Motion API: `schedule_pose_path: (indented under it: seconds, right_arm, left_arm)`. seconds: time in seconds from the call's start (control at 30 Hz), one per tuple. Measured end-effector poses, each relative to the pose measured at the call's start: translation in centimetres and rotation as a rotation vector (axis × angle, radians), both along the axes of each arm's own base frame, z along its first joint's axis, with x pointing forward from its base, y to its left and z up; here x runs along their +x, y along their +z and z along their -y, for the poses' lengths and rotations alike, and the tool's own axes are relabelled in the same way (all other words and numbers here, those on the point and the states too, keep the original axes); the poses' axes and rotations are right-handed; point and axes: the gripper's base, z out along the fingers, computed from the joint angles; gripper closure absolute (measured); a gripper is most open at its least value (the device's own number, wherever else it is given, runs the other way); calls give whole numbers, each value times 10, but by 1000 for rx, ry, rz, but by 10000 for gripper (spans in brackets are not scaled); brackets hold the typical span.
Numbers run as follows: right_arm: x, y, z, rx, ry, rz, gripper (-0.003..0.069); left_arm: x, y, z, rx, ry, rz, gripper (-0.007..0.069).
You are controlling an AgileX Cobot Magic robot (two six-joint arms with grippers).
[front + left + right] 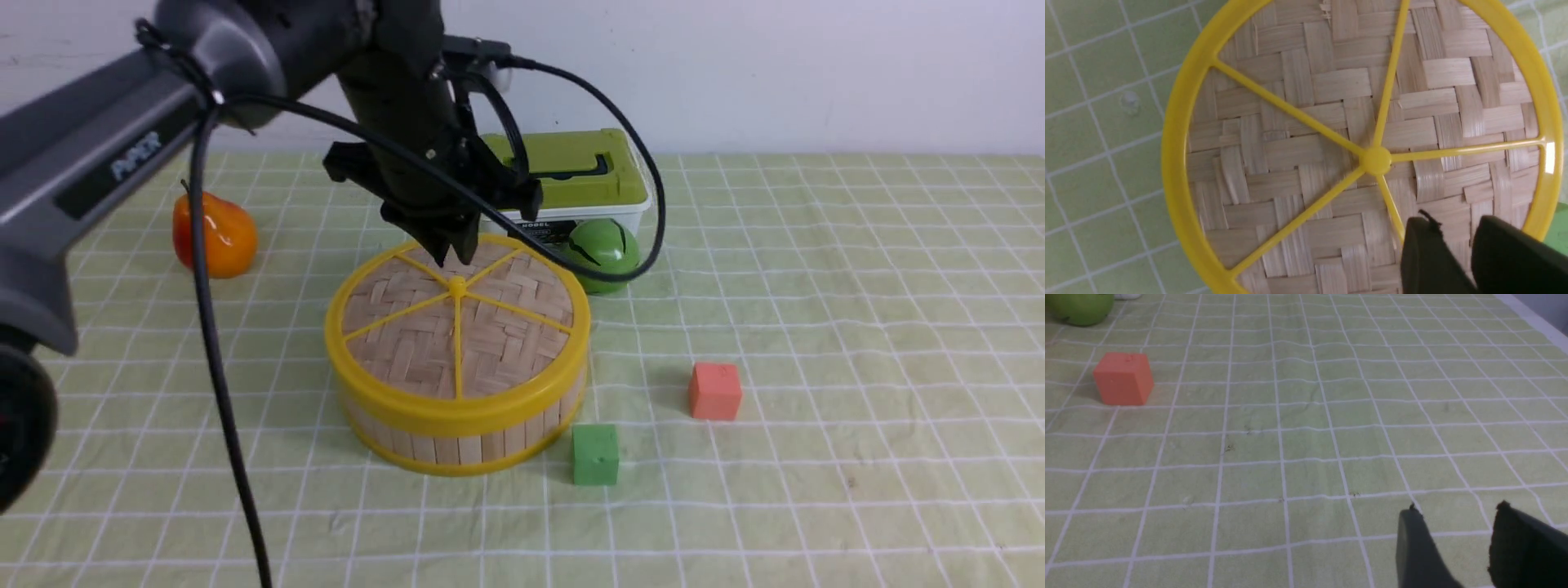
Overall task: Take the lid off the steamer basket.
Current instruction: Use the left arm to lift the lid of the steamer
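The steamer basket (457,445), a round bamboo-slat tub with yellow rims, stands mid-table on the checked cloth. The lid (408,343) sits flat and closed on it, woven bamboo with a yellow rim, spokes and centre knob (456,286). My left gripper (453,251) hangs just above the lid's far half, behind the knob. In the left wrist view the lid (1298,122) fills the frame. The left gripper (1455,223) is slightly open and empty between the knob (1376,160) and the rim. My right gripper (1457,510) is open and empty over bare cloth, out of the front view.
A white box with a green lid (571,175) and a green fruit (602,251) sit just behind the basket. An orange fruit (214,235) lies far left. A green cube (594,454) touches the basket's front right. A red cube (714,391) (1122,378) lies further right.
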Motion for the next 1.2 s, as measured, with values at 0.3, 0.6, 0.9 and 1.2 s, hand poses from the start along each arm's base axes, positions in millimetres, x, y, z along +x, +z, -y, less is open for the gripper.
schedule_pose_path:
  seconds: [0.3, 0.6, 0.9, 1.2]
  right_arm:
    - [0, 0, 0, 0, 0, 0, 417]
    - [0, 0, 0, 0, 0, 0, 417]
    - [0, 0, 0, 0, 0, 0, 417]
    - [0, 0, 0, 0, 0, 0, 417]
  left_arm:
    - [17, -33, 5, 58, -1, -10, 249]
    - [26, -52, 9, 72, -5, -9, 346]
    - [27, -53, 9, 82, -5, -9, 517]
    - [3, 13, -7, 61, 6, 94, 517]
